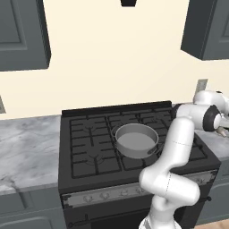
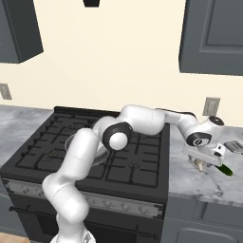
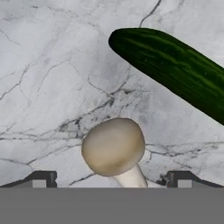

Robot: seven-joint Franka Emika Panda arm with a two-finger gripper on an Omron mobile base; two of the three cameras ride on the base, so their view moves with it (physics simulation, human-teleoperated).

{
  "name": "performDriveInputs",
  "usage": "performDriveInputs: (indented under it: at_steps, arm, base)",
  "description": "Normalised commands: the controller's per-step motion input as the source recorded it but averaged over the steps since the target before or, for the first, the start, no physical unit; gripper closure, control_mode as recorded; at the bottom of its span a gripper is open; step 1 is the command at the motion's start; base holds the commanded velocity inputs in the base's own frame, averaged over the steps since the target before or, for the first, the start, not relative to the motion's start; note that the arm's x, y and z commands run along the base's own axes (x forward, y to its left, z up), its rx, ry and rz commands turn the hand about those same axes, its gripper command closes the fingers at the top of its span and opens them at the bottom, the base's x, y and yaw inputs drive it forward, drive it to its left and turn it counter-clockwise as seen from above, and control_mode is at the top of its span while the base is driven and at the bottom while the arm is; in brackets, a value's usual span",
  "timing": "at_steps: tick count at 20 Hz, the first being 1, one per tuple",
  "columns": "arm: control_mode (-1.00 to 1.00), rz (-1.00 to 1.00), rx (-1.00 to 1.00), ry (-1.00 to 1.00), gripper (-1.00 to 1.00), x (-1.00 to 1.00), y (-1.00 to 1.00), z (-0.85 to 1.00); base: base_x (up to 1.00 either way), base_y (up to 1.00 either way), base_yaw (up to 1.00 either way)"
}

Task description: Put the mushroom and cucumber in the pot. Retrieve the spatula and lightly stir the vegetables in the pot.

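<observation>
The beige mushroom (image 3: 114, 148) lies on the marble counter right of the stove, its cap away from me and its pale stem pointing back between my fingertips (image 3: 42, 179). My gripper (image 3: 111, 183) is open and hangs low over it, touching nothing. The dark green cucumber (image 3: 175, 65) lies just beyond the mushroom. In the right base view the gripper (image 2: 207, 160) hovers over the mushroom (image 2: 201, 165), with the cucumber (image 2: 227, 170) beside it. A flat grey spatula blade (image 2: 234, 146) lies further back. The grey pot (image 1: 136, 139) stands empty on the stove.
The black stove (image 1: 89, 147) has raised grates around the pot. Marble counter (image 2: 190, 182) extends right of the stove, with a wall outlet (image 2: 211, 106) above it. Dark cabinets (image 2: 213, 38) hang overhead. My arm stretches across the stove's right side.
</observation>
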Motion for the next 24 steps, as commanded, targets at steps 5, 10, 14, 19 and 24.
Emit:
performDriveInputs:
  at_steps: [5,10,14,19,24]
  arm:
    - [-1.00,0.00,-0.02,0.00,-1.00,0.27,0.00,-0.27]
    - [-1.00,0.00,0.00,0.00,-1.00,0.04,0.00,-0.18]
    - [-1.00,0.00,0.00,0.00,-1.00,0.00,0.00,-0.01]
    - [-1.00,0.00,0.00,0.00,1.00,0.00,0.00,0.00]
    - [-1.00,0.00,0.00,0.00,1.00,0.00,0.00,0.00]
  base:
    - [0.00,0.00,0.00]
    - [0.00,0.00,0.00]
    - [0.00,0.00,0.00]
    - [0.00,0.00,0.00]
    - [0.00,0.00,0.00]
